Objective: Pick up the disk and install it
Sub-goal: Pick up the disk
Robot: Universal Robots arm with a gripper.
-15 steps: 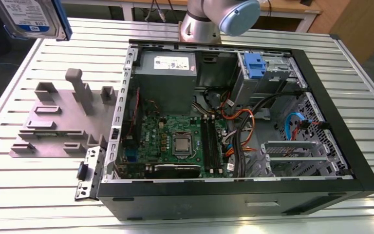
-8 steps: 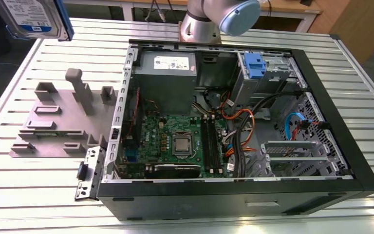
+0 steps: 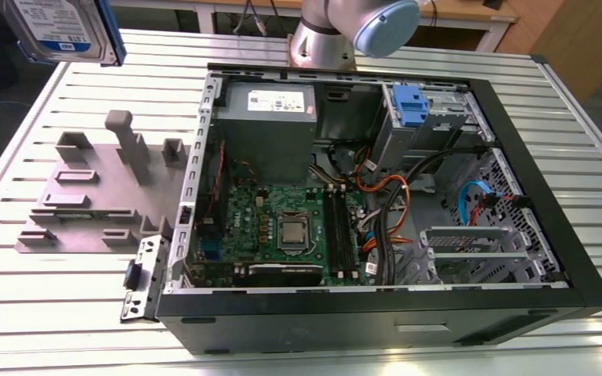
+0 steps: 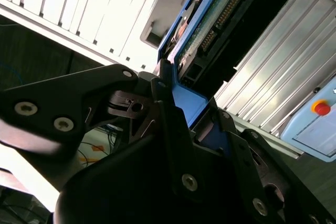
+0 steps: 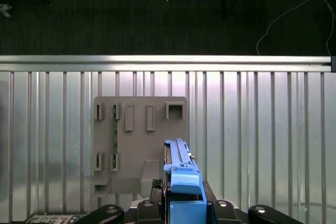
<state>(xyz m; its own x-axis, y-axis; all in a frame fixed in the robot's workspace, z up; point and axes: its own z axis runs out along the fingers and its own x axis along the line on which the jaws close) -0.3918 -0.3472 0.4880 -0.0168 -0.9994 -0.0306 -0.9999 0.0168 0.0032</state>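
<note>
- Holding the disk (image 3: 59, 30) high over the bench (image 3: 50, 313), at the exterior view's upper left corner, well apart from the open computer case (image 3: 536, 164).
- Clamping it with the hand (image 4: 189, 103), closed on the blue carrier bracket (image 5: 184, 184). Pressing black fingers (image 4: 160, 103) against either side of the bracket, as seen in both wrist views. Exposing the circuit-board face in the second wrist view.
- Presenting the disk edge-on in the first wrist view, hanging above the grey holder block (image 5: 139, 129) and clear of it.
- Judging the step in hand to be the carry towards the case. Rating the pick-up as done and the install as not yet done.
- Advising, for a sound carry:
  - holding clamp force on the bracket alone, never on the drive body or the exposed board
  - travelling high enough to be clearing the case wall
  - avoiding tilt or jerks, given a grip at one end only and a long overhang beyond it
- Flagging hazards inside the case: loose cables (image 3: 390, 196) lying beside the motherboard (image 3: 280, 227), and a blue caddy (image 3: 410, 106) sitting in the upper bay. Judging a snag likely on either if entering skewed.
- Recommending squaring the disk to the bay opening while out in open air, not among the cables.
</note>
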